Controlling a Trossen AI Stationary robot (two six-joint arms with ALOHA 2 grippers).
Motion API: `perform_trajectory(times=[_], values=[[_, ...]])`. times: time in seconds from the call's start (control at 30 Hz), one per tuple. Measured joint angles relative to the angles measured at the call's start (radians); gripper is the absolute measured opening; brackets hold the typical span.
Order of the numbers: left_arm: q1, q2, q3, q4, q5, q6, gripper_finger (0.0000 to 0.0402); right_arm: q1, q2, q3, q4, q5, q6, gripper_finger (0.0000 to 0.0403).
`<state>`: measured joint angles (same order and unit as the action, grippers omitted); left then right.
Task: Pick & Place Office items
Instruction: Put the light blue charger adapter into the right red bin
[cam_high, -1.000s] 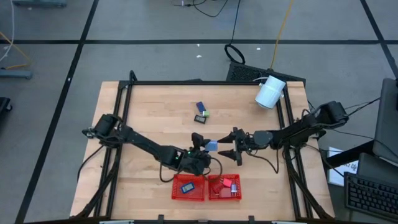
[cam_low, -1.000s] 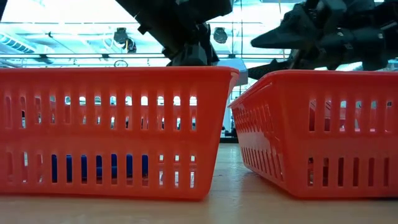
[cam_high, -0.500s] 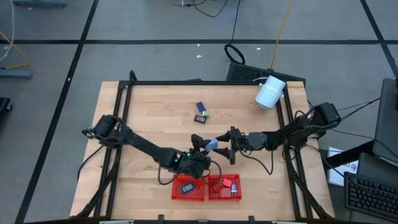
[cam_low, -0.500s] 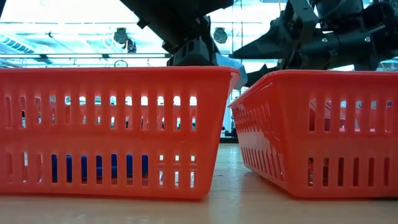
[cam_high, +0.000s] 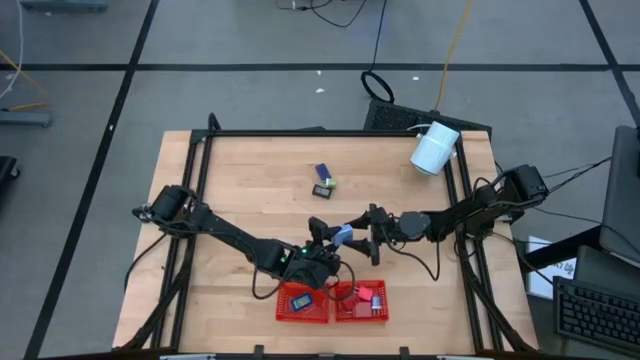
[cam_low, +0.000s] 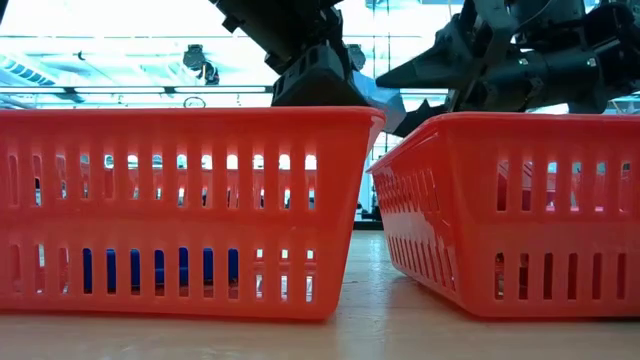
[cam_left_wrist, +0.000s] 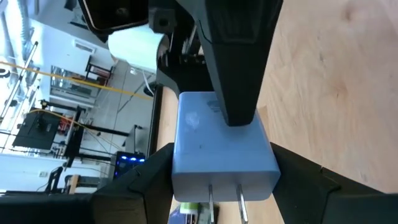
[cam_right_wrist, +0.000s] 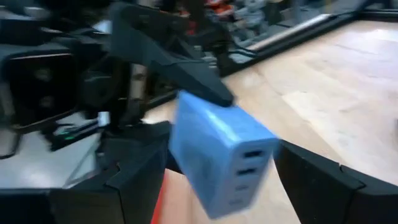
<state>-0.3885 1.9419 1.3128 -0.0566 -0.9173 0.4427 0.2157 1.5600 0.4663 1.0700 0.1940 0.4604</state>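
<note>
The left gripper (cam_high: 331, 238) pinches the light blue charger (cam_high: 342, 235) above the table's middle, just behind the red trays. The right gripper (cam_high: 366, 234), fingers spread wide, faces it from the right; the charger's port end points toward it.

Hidden, cropped and blurred parts

The light blue blocky charger (cam_right_wrist: 221, 163) is smeared by blur in the right wrist view; in the left wrist view a dark finger (cam_left_wrist: 239, 56) covers part of its top. Low down, the red mesh tray (cam_low: 180, 215) walls hide most of a dark blue piece (cam_low: 150, 268), and both arms are cut off above.
</note>
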Motion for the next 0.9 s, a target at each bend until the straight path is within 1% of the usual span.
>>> perform_trajectory(times=[0.07,0.17,0.33,0.43,0.7,0.9], values=[[-0.002,0.0,0.0,0.03,0.002,0.005,0.0225,0.0,0.0,0.0,0.026,-0.062,-0.001,0.0286],[-0.01,0.0,0.0,0.065,0.019,0.045,0.0225,0.0,0.0,-0.001,0.064,-0.117,-0.001,0.0286],[-0.014,0.0,0.0,0.07,0.017,0.053,0.0225,0.0,-0.001,-0.001,0.078,-0.121,-0.001,0.0284],[-0.014,0.0,0.0,0.07,0.007,0.053,0.0225,0.001,-0.001,-0.001,0.078,-0.119,-0.001,0.0274],[-0.021,-0.001,0.0,0.062,0.007,0.053,0.0225,0.0,0.0,-0.001,0.075,-0.165,-0.001,0.0229],[-0.021,-0.002,0.0,0.061,0.007,0.062,0.0225,0.0,0.0,-0.001,0.066,-0.168,-0.001,0.0197]])
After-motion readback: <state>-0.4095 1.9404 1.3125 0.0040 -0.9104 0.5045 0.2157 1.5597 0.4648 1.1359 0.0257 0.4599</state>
